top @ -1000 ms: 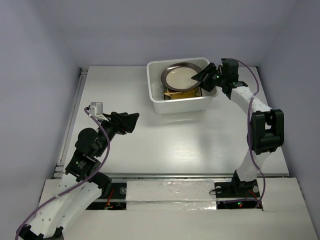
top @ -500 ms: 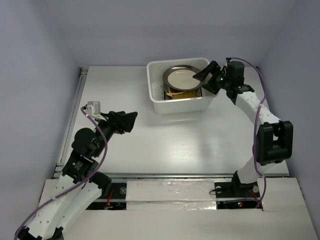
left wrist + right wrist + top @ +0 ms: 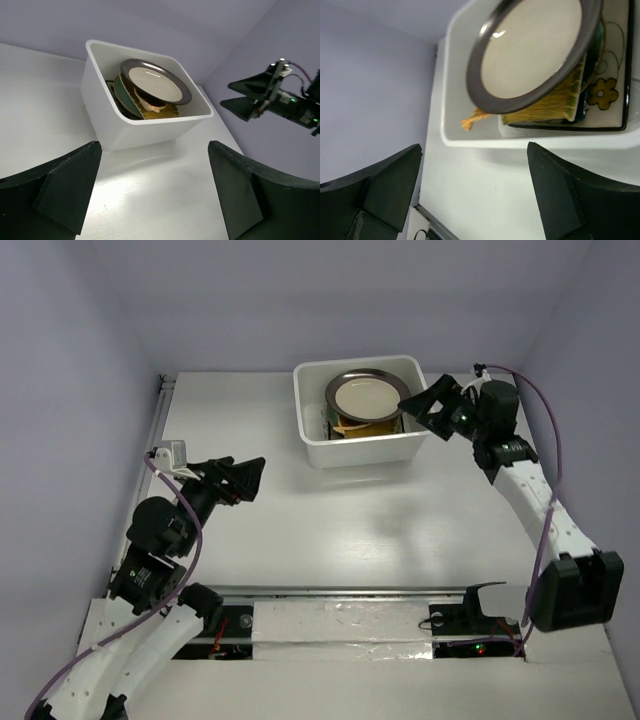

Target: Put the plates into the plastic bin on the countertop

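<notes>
The white plastic bin (image 3: 312,445) stands at the back of the countertop (image 3: 340,510). Several plates are stacked in it. The dark-rimmed plate with a beige centre (image 3: 365,393) lies tilted on top, also in the left wrist view (image 3: 155,82) and the right wrist view (image 3: 530,50). Under it show the yellow ribbed plate (image 3: 552,102), the orange leaf-shaped plate (image 3: 472,120), the cream floral plate (image 3: 605,95) and a green plate (image 3: 125,95). My right gripper (image 3: 428,406) is open and empty, just right of the bin. My left gripper (image 3: 250,477) is open and empty, front left of the bin.
Metal rails run along the left edge (image 3: 150,470) and the front edge (image 3: 340,590) of the countertop. Lilac walls close in the back and both sides. The right arm (image 3: 530,490) stretches along the right side.
My right gripper has drawn back to the right, from over the bin's rim to outside it. The dark-rimmed plate stays in the bin. My left gripper has shifted slightly left.
</notes>
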